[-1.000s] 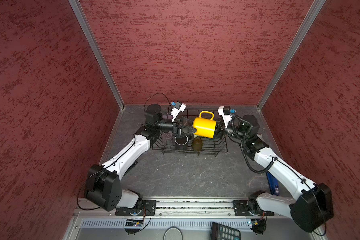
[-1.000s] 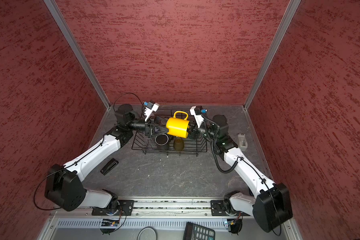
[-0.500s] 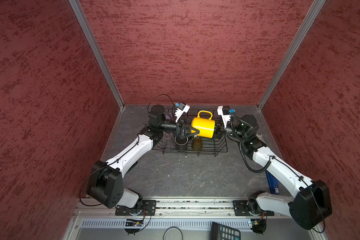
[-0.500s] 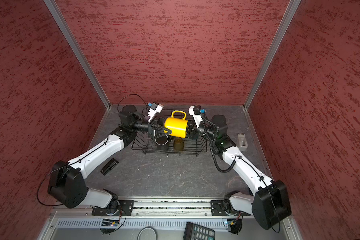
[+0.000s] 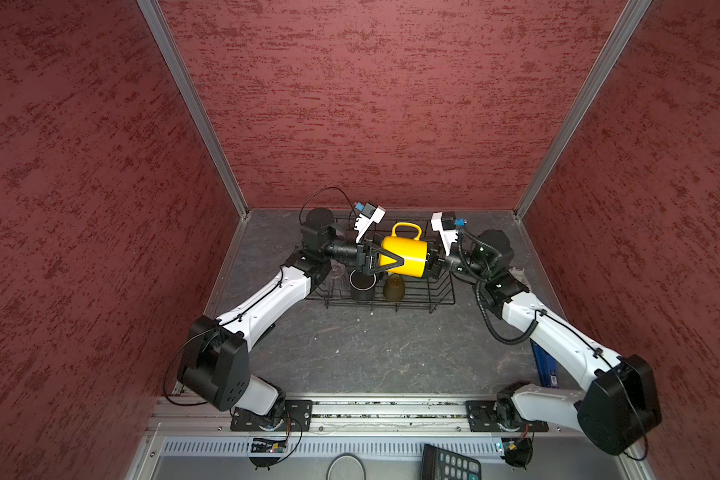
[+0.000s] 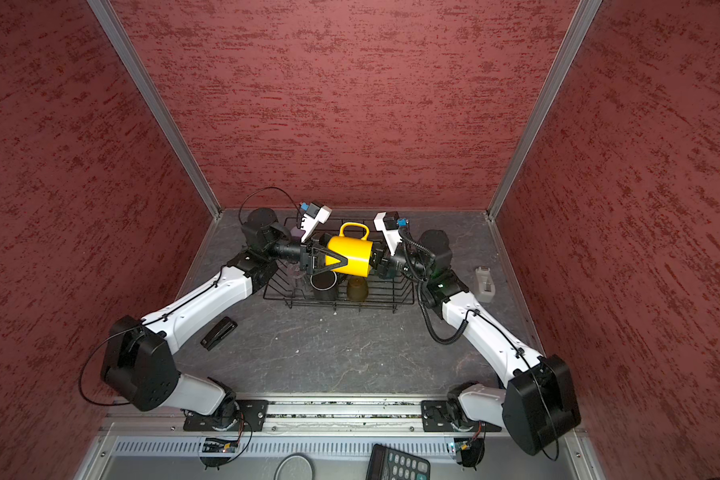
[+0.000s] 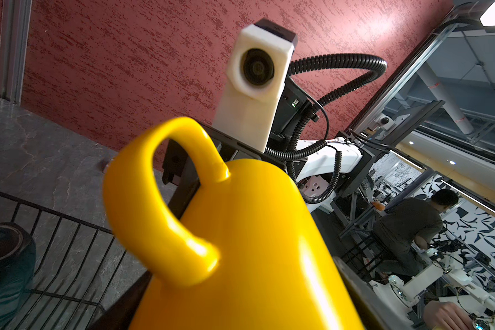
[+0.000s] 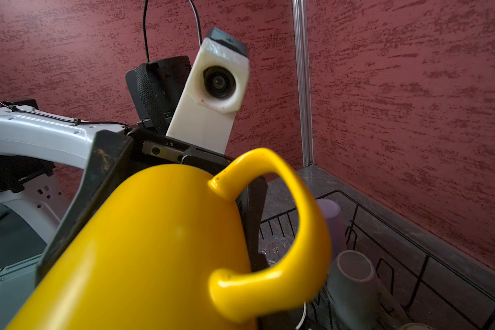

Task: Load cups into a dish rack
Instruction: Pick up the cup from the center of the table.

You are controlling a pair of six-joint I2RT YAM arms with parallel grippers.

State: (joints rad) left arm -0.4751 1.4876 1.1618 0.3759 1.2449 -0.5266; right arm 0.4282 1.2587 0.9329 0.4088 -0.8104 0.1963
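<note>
Several cups (image 5: 362, 284) are already sitting in the rack (image 5: 441, 305) beneath both pincers, while the right pincer (image 5: 432, 266) is clenching one end of the mug (image 5: 410, 257) and the left pincer (image 5: 398, 264) is straddling the other, grip uncertain, placement pending.

Your yellow mug (image 7: 255, 243), filling the lower centre, looks smooth and glossy, like plastic, with bright highlights. The dish rack (image 5: 441, 291) is thin matt black wire. The tabletop (image 5: 371, 345) looks like dull grey veined stone, and the walls (image 5: 391, 104) are rough red plaster.
</note>
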